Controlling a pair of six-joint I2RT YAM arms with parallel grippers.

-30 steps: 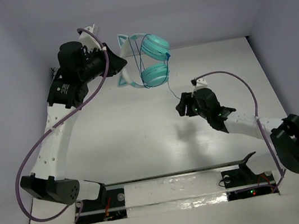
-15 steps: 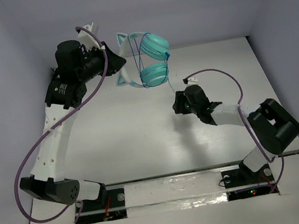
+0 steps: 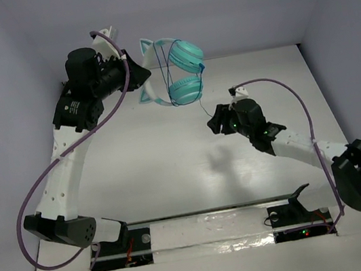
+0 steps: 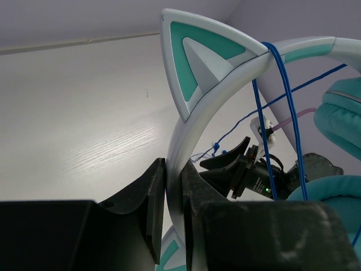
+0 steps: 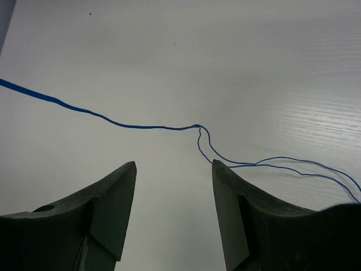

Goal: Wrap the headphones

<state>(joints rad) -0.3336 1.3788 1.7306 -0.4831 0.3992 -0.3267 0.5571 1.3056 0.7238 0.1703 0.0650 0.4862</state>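
The headphones (image 3: 181, 73) have two teal ear cups, a pale headband with cat ears and a thin blue cord wound round the band. My left gripper (image 3: 143, 76) is shut on the headband (image 4: 176, 164) and holds the headphones up above the back of the table. The cord (image 3: 205, 107) hangs from the cups down toward my right gripper (image 3: 214, 124), which is open and empty well above the table. In the right wrist view the loose cord (image 5: 169, 127) hangs in the air ahead of the open fingers (image 5: 115, 197).
White table (image 3: 172, 171) with grey walls at the back and sides. Thick purple arm cables (image 3: 38, 192) loop by each arm. The mounting rail (image 3: 208, 224) runs along the near edge.
My right arm has swung its elbow out to the right again while the gripper stays near the hanging cord. The left arm and headphones have barely moved.
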